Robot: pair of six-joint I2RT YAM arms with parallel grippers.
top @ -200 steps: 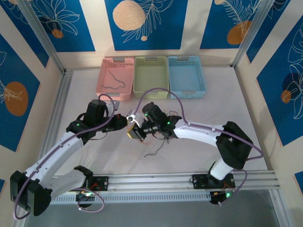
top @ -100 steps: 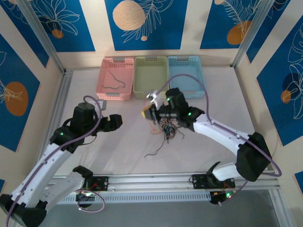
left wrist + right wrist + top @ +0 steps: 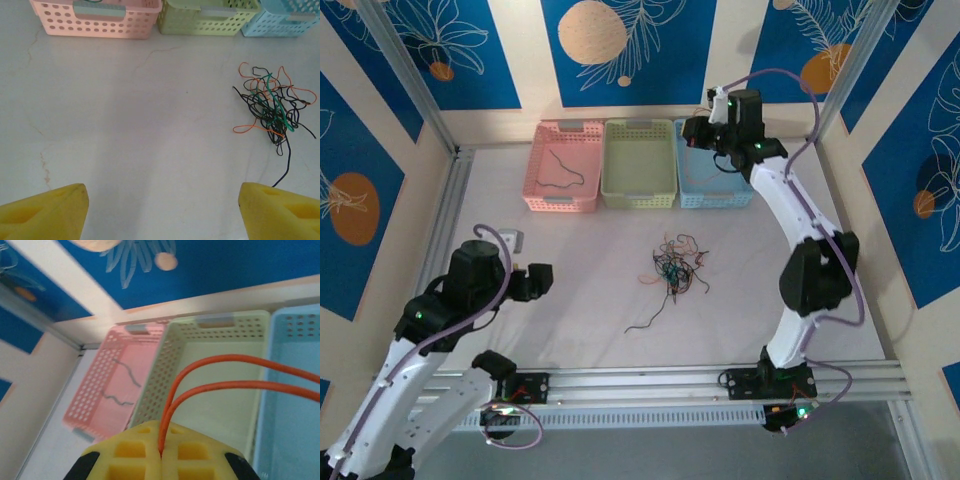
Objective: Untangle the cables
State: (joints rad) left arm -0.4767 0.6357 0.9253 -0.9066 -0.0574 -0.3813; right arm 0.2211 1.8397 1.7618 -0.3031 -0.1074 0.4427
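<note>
Pinching an orange cable (image 3: 235, 357) between clenched pads, the right gripper (image 3: 161, 454) hangs at 1 o'clock above the baskets (image 3: 639, 125); the thin loop could slip free or drape across two rims. The tangle (image 3: 672, 270) lies mid-worktop (image 3: 570, 320); the left gripper (image 3: 161, 210) at 8 o'clock gapes, empty.

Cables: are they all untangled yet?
Not yet. One dark cable already lies in the pink basket. The right gripper is shut on an orange cable, lifted in the air. The left gripper is open and empty. A knotted pile of black, green and orange cables waits on the table.
</note>
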